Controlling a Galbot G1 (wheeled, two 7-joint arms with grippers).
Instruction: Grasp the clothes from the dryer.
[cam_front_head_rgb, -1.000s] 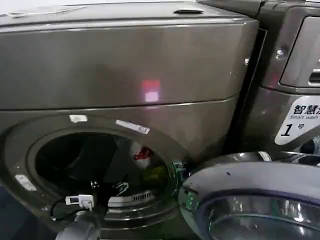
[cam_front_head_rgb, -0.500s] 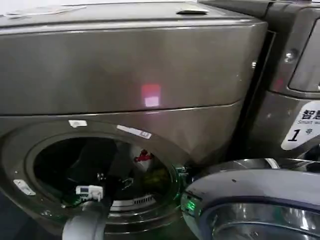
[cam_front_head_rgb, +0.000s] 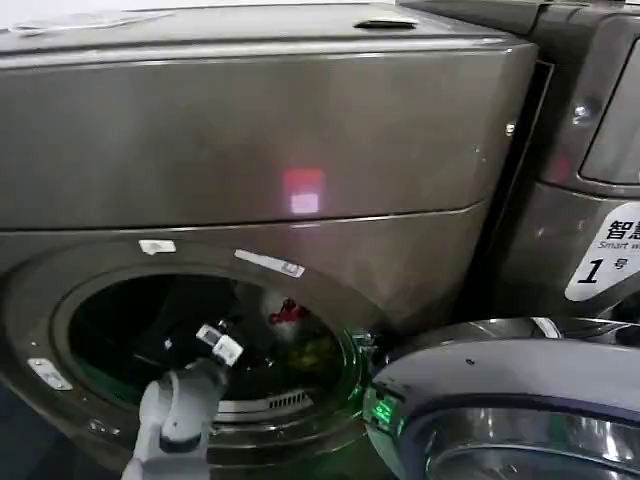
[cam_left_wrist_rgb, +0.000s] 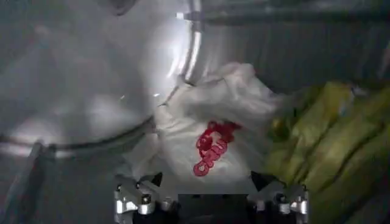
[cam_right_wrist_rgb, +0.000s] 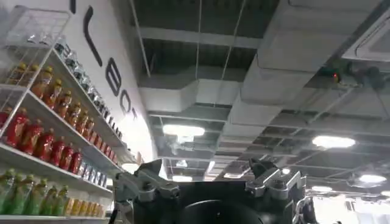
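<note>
Inside dryer (cam_front_head_rgb: 250, 150) — clothes (cam_left_wrist_rgb: 213, 128), red patch toward spread fingers (cam_left_wrist_rgb: 137, 198).

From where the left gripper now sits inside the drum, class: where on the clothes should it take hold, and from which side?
Grip the raised white fold of the clothes near the red print, coming straight in through the dryer door opening. The left gripper is open and already faces that bunched ridge, which seems to offer loose fabric to pinch.

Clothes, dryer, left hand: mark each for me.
clothes (cam_left_wrist_rgb: 210, 137), left wrist view, on the white fabric by its red print.
dryer (cam_front_head_rgb: 250, 140), head view, on its flat front panel.
left hand (cam_left_wrist_rgb: 210, 198), left wrist view, midway between its fingertips.
</note>
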